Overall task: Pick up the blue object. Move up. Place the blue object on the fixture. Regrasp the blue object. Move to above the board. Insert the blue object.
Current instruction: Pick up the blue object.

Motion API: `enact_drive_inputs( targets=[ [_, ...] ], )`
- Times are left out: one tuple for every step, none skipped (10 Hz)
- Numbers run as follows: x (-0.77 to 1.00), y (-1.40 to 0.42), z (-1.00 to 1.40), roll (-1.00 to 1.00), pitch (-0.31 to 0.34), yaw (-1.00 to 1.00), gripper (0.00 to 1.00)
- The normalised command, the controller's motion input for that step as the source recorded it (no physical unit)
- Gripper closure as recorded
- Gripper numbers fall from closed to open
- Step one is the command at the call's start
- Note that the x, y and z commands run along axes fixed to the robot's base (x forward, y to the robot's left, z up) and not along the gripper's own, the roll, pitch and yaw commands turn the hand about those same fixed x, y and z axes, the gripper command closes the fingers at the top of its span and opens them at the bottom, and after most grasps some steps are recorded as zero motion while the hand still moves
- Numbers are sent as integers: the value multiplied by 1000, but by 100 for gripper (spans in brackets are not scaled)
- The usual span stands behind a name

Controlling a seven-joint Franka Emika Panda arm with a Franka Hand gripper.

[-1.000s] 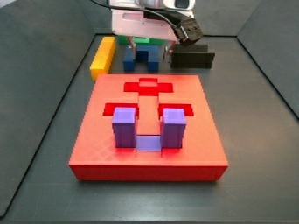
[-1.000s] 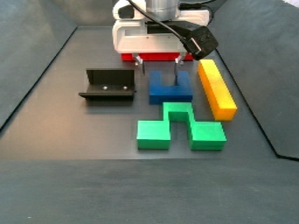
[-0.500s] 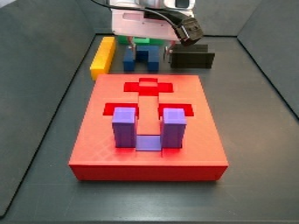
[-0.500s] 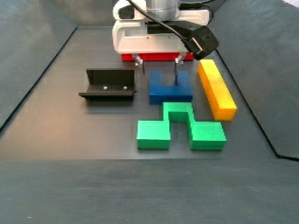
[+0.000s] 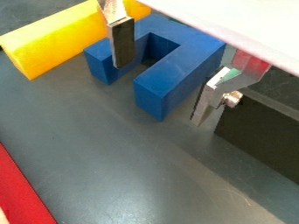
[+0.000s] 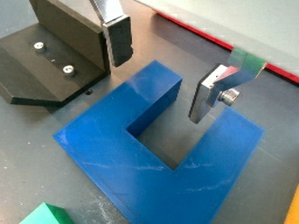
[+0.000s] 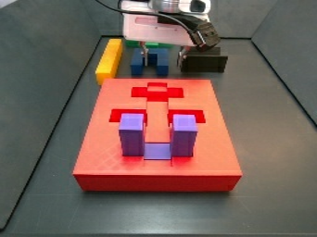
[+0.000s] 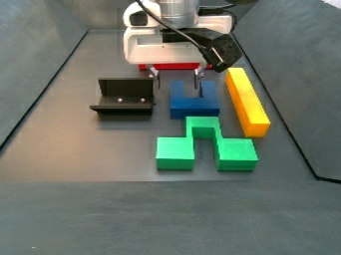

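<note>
Silver finger plates of the gripper [image 6: 167, 72] stand apart, hanging low over the blue object [image 6: 158, 144]; in both wrist views one finger [image 5: 121, 40] sits at the outer face of one prong and the other finger [image 5: 214, 96] beside the other prong, jaws spread, and whether the pads touch the plastic cannot be told. Blue object lies flat on the dark floor directly beneath the gripper [image 8: 180, 72], prongs pointing toward the arm's base in a side view [image 8: 193, 97]. Fixture [image 8: 123, 96] stands just to one side of the gripper, near the blue object but apart from it; a wrist view shows its black base plate with two small screws [image 6: 47, 63]. Yellow bar [image 8: 246, 98] lies on the gripper's opposite side, just beside the blue object. Green block [image 8: 204, 143] rests on the floor past the blue object's base, away from the arm. Board [image 7: 158, 135], red, sits well apart from the gripper [image 7: 154, 46], with a purple U-shaped block [image 7: 156, 135] standing in its recess, prongs upright.
</note>
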Motion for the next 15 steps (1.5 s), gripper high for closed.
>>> enact_drive_inputs(
  targets=[
    [-74, 0, -123, 0, 0, -6, 0],
    [-117, 0, -89, 0, 0, 0, 0],
    [-214, 0, -9, 0, 0, -71, 0],
    [-206, 0, 0, 0, 0, -97, 0],
    [-214, 0, 0, 0, 0, -94, 0],
    [-206, 0, -3, 0, 0, -86, 0],
    [-137, 0, 0, 0, 0, -46, 0],
    [0, 0, 0, 0, 0, -20, 0],
    [0, -57, -3, 0, 0, -134, 0],
    [60, -111, -3, 0, 0, -311, 0],
    [100, -89, 0, 0, 0, -400, 0],
    [0, -14, 0, 3, 3, -240, 0],
    [0, 0, -20, 19, 4, -123, 0],
    [0, 0, -51, 13, 3, -89, 0],
    [0, 20, -60, 11, 3, -60, 0]
  ],
)
